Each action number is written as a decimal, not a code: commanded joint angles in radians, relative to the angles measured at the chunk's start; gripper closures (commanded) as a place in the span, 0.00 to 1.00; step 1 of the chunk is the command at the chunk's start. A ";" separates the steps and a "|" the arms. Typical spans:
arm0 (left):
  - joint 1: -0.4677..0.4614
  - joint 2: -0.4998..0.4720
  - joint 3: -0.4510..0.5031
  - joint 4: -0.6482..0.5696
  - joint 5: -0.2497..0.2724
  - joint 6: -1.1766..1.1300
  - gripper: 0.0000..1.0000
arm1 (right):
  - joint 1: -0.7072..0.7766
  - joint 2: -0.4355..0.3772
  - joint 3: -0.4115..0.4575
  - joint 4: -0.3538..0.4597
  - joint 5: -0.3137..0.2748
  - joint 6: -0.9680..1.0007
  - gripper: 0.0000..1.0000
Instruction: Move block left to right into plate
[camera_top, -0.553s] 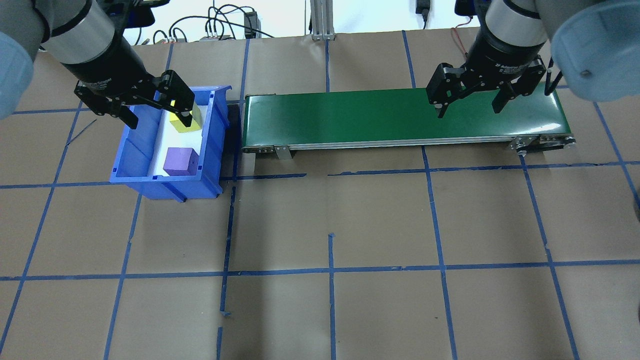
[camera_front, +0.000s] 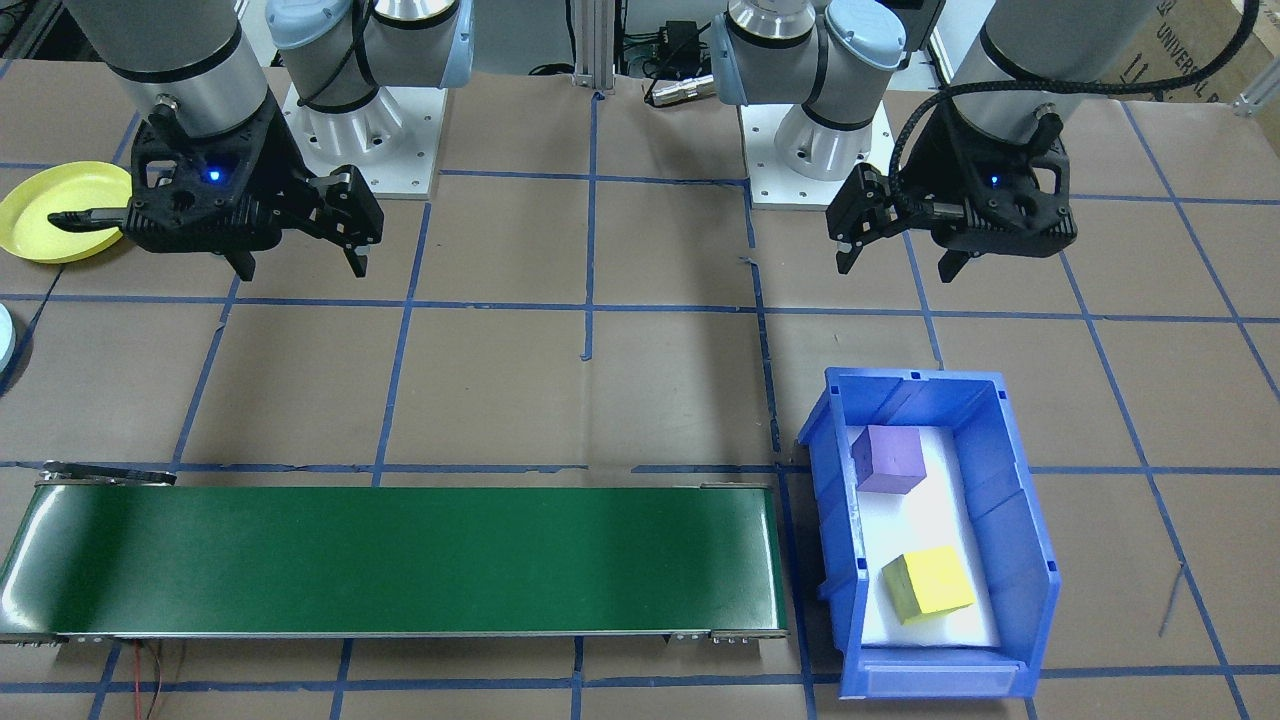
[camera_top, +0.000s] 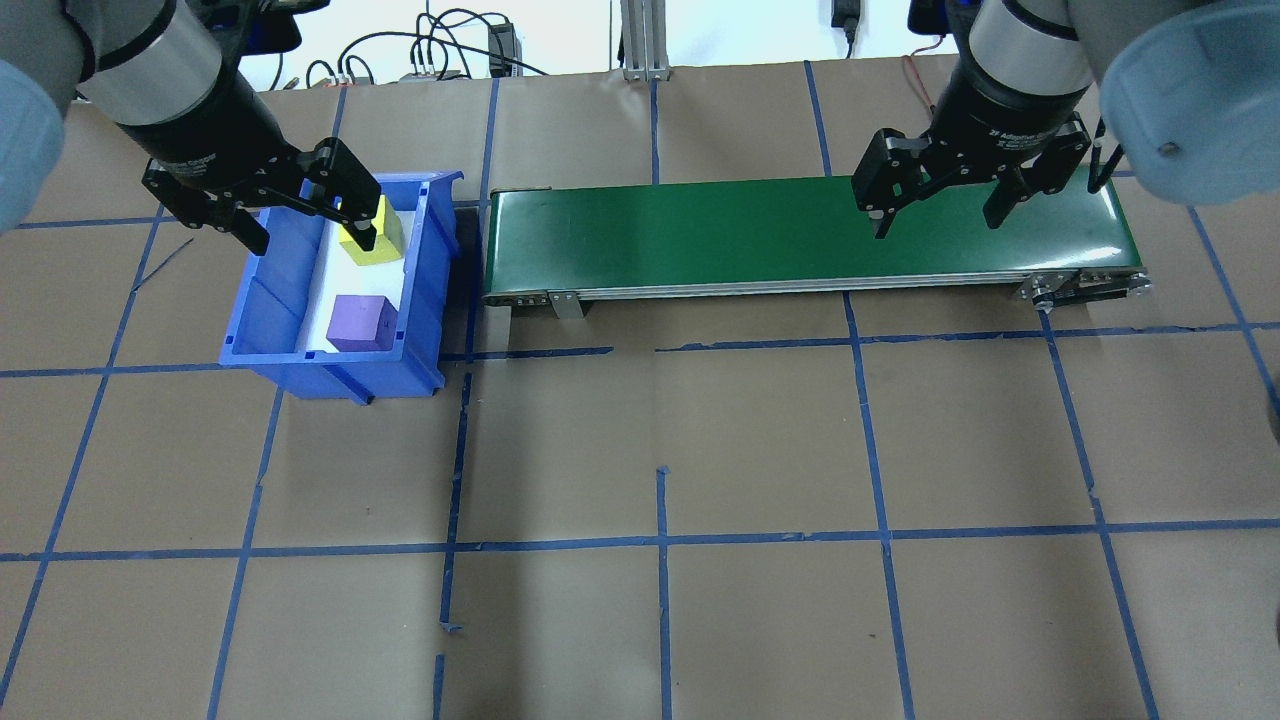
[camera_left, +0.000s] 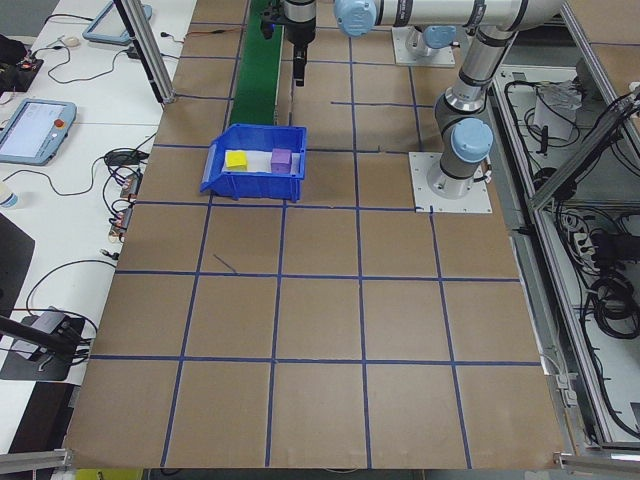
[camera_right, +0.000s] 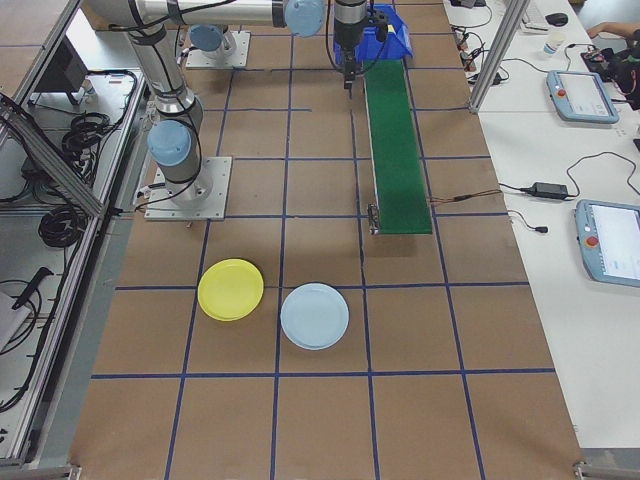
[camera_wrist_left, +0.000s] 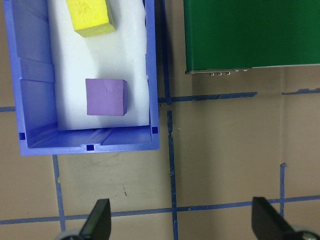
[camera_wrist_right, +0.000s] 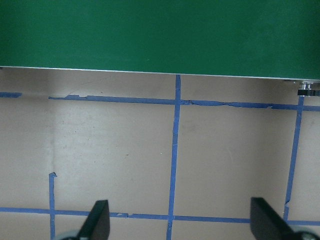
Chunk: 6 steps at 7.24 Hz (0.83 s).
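Overhead exterior shows the left gripper (camera_top: 305, 212) spread wide beside the blue bin (camera_top: 265, 310), holding nothing. In the bin sit the yellow block (camera_top: 385, 228) and purple block (camera_top: 360, 322). Next, I think, it drops down to grab one. The right gripper (camera_top: 940, 200) waits, spread wide, beside the green belt (camera_top: 700, 240). The plate (camera_right: 231, 290) lies far away.

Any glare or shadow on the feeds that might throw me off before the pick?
Front-facing view: a pale sheen washes the green conveyor belt at its left end. Overhead view: a faint bright streak lies along the belt, and soft arm shadows darken the paper below. Left wrist view: the purple block and yellow block read sharp; the yellow one is cropped at the top.
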 joint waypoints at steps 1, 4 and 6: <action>0.027 -0.065 0.002 0.028 0.003 0.009 0.00 | -0.004 0.000 0.000 0.000 0.000 0.000 0.00; 0.168 -0.178 -0.006 0.099 -0.005 0.018 0.00 | 0.001 0.000 -0.001 -0.002 0.000 0.000 0.00; 0.169 -0.271 -0.017 0.218 -0.008 -0.004 0.00 | 0.003 0.000 0.000 -0.002 0.000 0.000 0.00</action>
